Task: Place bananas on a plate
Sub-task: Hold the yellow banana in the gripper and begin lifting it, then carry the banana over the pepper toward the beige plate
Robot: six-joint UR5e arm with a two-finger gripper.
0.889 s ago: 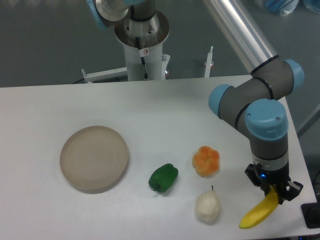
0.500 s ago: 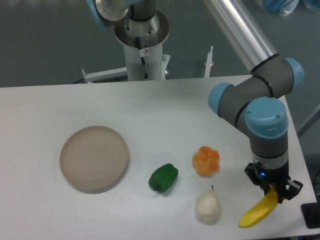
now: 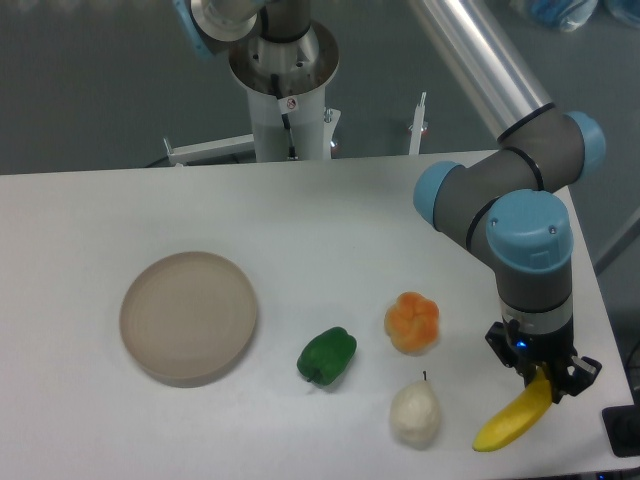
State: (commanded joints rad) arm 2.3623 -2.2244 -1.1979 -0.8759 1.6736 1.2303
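At four o'clock on the table (image 3: 300,215), my end effector (image 3: 542,375) is clamped on the banana (image 3: 510,420); the plate (image 3: 188,317) sits well apart at nine o'clock.

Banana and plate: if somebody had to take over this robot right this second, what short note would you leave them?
Hand: shut on the upper end of the banana, at the near right of the table.
Banana: hangs tilted from the hand, lower tip down and to the left; I cannot tell if that tip touches the table.
Plate: on the left side, nothing on it.
In between: green pepper, orange fruit, white pear-shaped item.
Done: banana gripped.
Left: carry it left over the other items, set it on the plate, let go.
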